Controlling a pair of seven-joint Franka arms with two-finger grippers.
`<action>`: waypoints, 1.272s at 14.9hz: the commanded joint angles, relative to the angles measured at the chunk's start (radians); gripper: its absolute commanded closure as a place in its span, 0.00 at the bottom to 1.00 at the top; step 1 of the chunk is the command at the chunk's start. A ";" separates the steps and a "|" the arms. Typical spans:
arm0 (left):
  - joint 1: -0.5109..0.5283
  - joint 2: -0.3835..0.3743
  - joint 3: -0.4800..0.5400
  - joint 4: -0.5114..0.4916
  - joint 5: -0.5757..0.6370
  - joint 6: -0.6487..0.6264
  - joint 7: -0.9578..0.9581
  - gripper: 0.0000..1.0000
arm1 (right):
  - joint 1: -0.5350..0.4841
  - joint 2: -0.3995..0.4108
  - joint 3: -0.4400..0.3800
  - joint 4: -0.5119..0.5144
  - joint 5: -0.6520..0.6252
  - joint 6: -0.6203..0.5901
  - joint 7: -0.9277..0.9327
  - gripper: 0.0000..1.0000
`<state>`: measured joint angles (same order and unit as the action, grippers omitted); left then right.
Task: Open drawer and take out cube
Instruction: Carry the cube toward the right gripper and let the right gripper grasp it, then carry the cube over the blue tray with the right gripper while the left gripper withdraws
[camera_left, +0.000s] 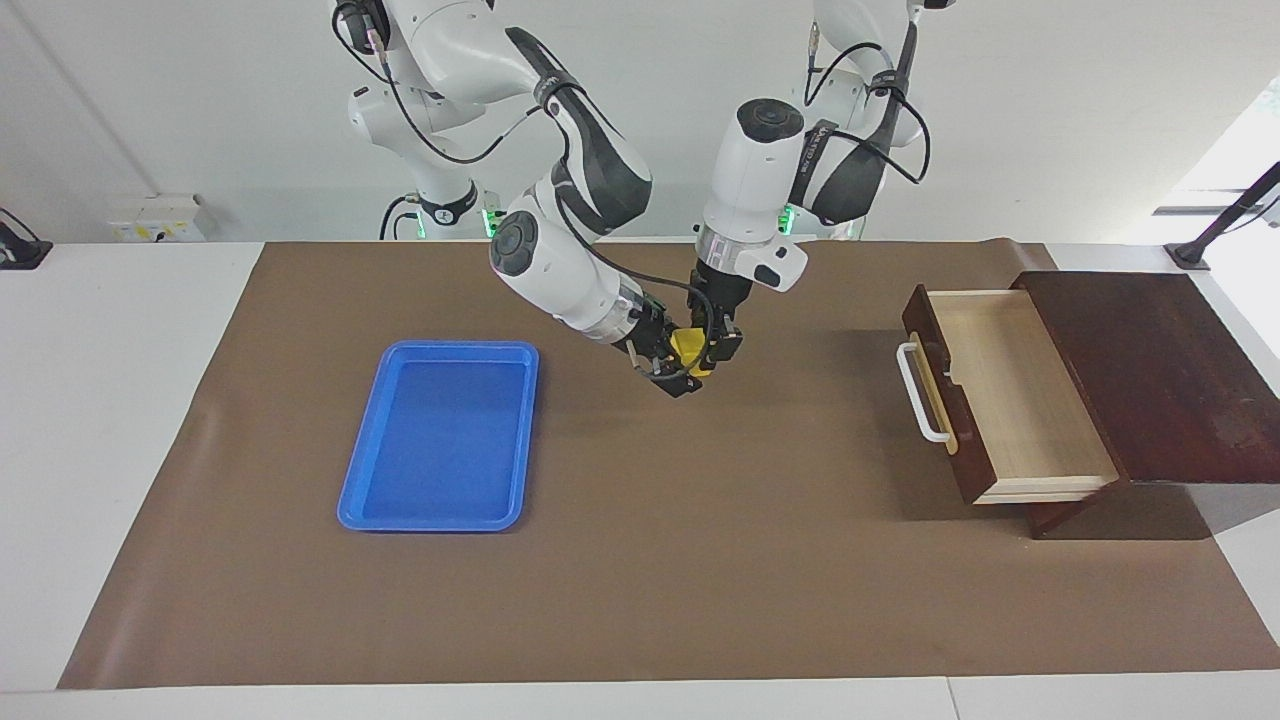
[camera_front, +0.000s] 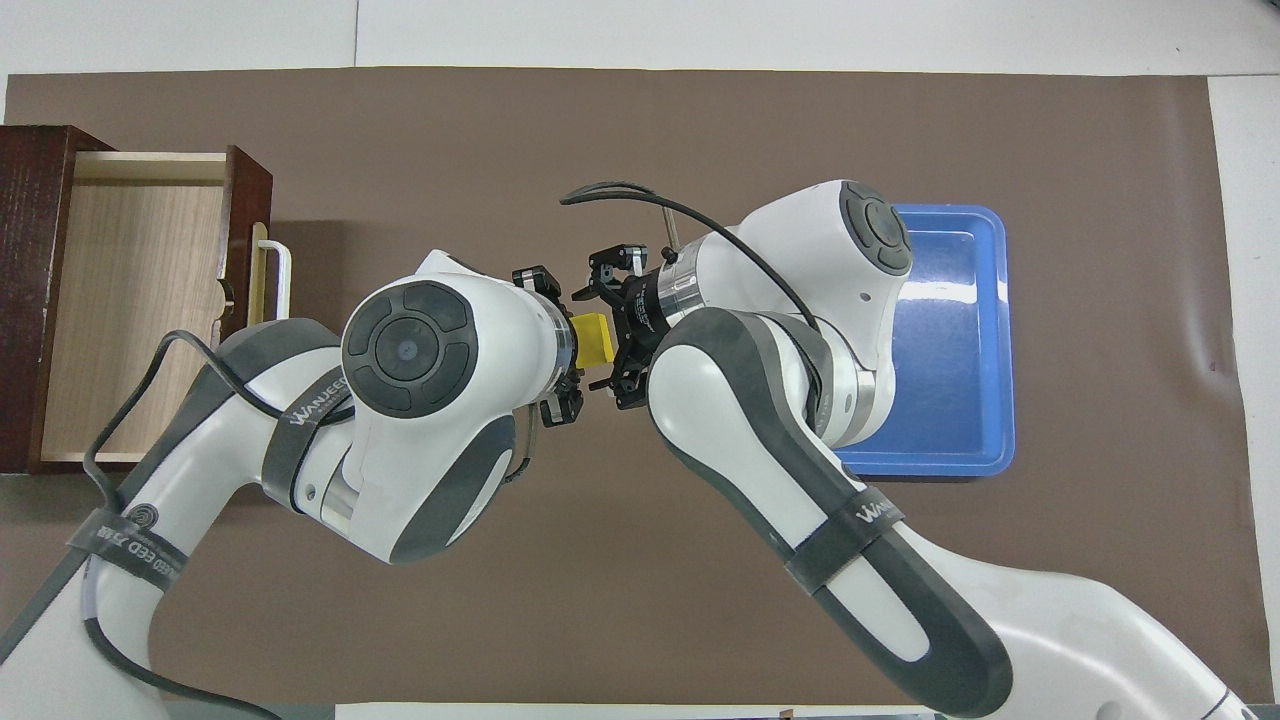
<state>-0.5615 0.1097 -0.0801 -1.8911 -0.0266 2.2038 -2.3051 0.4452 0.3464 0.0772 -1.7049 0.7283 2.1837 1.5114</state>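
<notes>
Now the left claw (camera_left: 712, 352) and the right claw (camera_left: 668, 368) are meeting in the air over the middle of the worktop (camera_left: 640, 560), and the cube (camera_left: 688, 347) (small and yellow) is sitting between them. The left claw is squeezing the cube; the right claw is open and not gripping yet. The drawer (camera_left: 1010, 395) is hanging open at the left arm's end, and the blue tray (camera_left: 360, 505) is lying at the right arm's end.

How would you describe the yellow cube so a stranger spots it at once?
Start at the brown mat between the blue tray and the open drawer. Above its middle, the left claw and right claw meet in the air. The cube is the small bright yellow block between them, the only yellow thing there.
</notes>
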 joint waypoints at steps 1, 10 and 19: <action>-0.017 -0.013 0.016 -0.020 -0.019 0.025 0.010 1.00 | -0.008 -0.027 0.004 -0.030 0.003 -0.005 0.016 0.00; -0.012 -0.010 0.016 -0.020 -0.019 0.022 0.010 1.00 | -0.006 -0.032 0.004 -0.047 0.005 0.005 0.038 0.41; 0.000 -0.010 0.020 -0.005 -0.013 -0.013 0.044 0.00 | -0.025 -0.032 -0.002 -0.019 0.003 -0.019 0.049 1.00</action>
<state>-0.5616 0.1095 -0.0775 -1.8900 -0.0337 2.2028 -2.2960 0.4420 0.3364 0.0746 -1.7235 0.7252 2.1949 1.5318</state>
